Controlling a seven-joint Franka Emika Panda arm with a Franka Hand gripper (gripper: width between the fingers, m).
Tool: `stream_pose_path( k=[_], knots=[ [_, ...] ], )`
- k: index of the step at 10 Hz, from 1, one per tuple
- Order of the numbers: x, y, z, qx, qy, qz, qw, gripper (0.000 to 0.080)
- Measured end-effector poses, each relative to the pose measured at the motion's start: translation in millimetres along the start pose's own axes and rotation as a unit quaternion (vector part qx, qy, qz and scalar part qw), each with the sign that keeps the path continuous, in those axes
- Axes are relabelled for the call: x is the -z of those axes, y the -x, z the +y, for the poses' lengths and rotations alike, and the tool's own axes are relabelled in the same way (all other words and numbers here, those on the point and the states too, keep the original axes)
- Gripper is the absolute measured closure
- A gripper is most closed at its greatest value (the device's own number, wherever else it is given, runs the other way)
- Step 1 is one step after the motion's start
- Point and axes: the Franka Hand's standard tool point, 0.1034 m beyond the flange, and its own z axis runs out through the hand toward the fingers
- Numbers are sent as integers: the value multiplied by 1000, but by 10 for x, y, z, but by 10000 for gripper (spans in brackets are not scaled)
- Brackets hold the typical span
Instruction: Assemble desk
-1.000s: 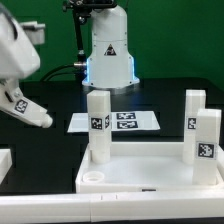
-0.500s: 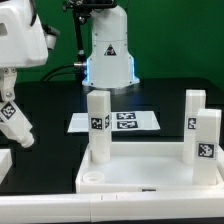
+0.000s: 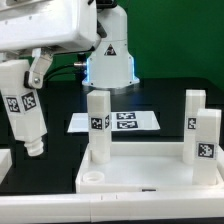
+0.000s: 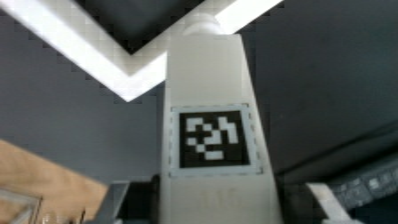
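Since the earlier frames the arm has swung in from the exterior view's left, and the held leg [image 3: 24,105], slanted a second ago, has been brought closer to upright but still leans.

Desk top [image 3: 150,172]: lies flat on the table [image 3: 55,100], near side, right of centre. Three legs stand fitted on it: one at its left [image 3: 98,125], two at its right [image 3: 205,135].

Marker board [image 3: 115,121]: flat on the table beyond the desk top.

Claw [image 3: 30,70]: closed on the fourth leg at its upper end; in the wrist view the leg [image 4: 214,120] runs straight out from between the fingers, tag facing the camera.

Open socket [image 3: 91,179]: judged to be the round hole at the desk top's near left corner. It lies right of and below the held leg's lower end, close but apart. The leg's long axis is still clearly tilted; the coming move is judged a short shift right and a descent.
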Motion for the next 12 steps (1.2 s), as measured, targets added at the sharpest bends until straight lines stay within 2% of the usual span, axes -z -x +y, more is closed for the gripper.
stream_pose_path(
  k=[2,4,5,6,8,9,10,12],
  knots=[
    [-5,34,-57,0,-3,-10,1000,515],
    [63,276,-630,-33,-26,-44,998,515],
    [75,345,-759,-62,-30,-48,996,515],
    [27,436,-780,-77,-25,-53,995,515],
    [21,423,-762,-70,-25,-53,996,515],
    [24,474,-798,-63,-24,-56,996,515],
    [61,674,-934,-23,-22,-67,997,515],
    [73,828,-948,87,-11,-76,993,515]
  ],
)
